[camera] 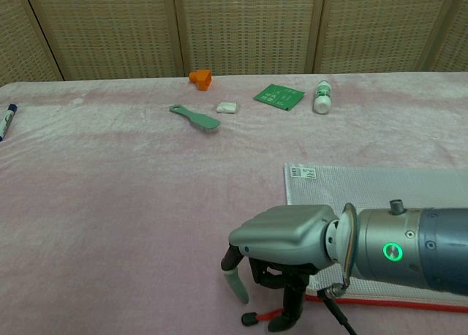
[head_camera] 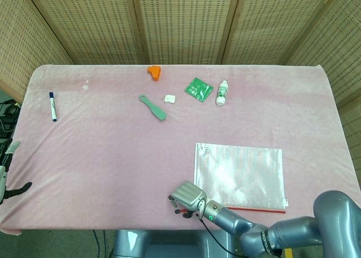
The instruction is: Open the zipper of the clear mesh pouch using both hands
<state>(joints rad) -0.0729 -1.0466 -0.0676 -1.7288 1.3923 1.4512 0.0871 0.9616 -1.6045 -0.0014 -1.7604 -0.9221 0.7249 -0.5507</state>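
Chest view: right hand curled over red zipper pull beside flat mesh pouch, grip unclear.

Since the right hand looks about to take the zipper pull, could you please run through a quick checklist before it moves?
1. Right hand over the red pull cord: ok.
2. Cord actually held: cannot tell, fingers hide the contact.
3. Clear mesh pouch flat on the cloth: ok.
4. Zipper open: not ok, appears shut.
5. Left hand bracing the pouch: not ok, at the table's far left edge.
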